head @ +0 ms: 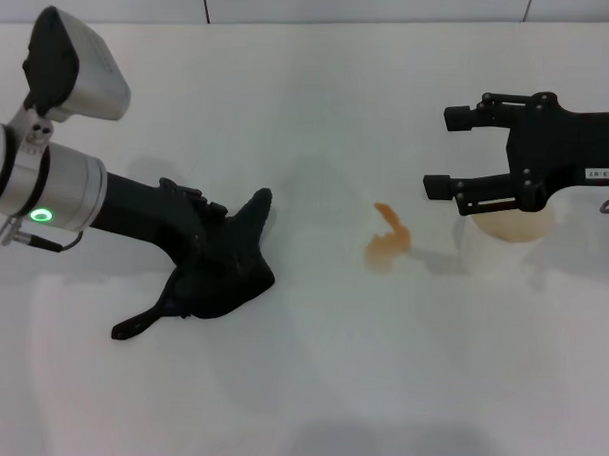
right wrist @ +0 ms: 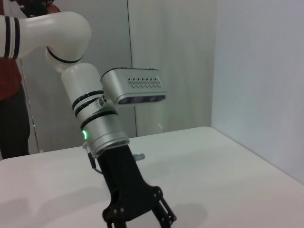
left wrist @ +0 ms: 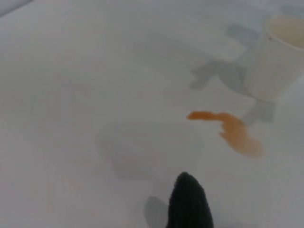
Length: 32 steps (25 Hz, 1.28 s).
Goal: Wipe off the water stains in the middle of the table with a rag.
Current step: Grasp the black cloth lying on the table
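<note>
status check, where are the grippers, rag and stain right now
Left gripper down on rag, fingers hidden. Right gripper open, above cup. Stain unwiped, apart from the rag. Table between them bare.

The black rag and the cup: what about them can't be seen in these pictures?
- Rag: in the head view the left hand merges with the black folds, so its grip can't be made out. The left wrist view shows only one tip, cut by the edge.
- Cup: the right hand, open above it, hides part of the rim in the head view.
- The right wrist view shows neither the stain nor the cup.
</note>
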Available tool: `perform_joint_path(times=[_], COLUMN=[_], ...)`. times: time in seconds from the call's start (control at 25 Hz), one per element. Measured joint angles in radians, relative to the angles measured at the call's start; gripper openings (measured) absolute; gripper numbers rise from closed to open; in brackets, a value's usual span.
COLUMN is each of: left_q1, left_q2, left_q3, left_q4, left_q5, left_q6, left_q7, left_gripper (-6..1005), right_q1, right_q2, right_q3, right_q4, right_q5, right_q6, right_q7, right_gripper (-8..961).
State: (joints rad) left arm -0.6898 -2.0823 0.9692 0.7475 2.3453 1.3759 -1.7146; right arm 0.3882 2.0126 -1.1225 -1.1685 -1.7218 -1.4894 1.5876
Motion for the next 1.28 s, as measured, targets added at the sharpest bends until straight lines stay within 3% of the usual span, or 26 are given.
perform_joint_path(times=[1.28], left_q1=[0.035], left_q2=[0.004], left_q3=[0.028], left_q4=[0.009], left_q5=[-0.004], left_q6=[-0.008], left_q7=[0.014], left_gripper=[805], right_q1=[-0.008], right_q2=[0.0], right_q3=[-0.004], right_q4=[0.003], right_q5=[0.001], right_q6=[0.012], right_q7=[0.003], right_gripper=[855])
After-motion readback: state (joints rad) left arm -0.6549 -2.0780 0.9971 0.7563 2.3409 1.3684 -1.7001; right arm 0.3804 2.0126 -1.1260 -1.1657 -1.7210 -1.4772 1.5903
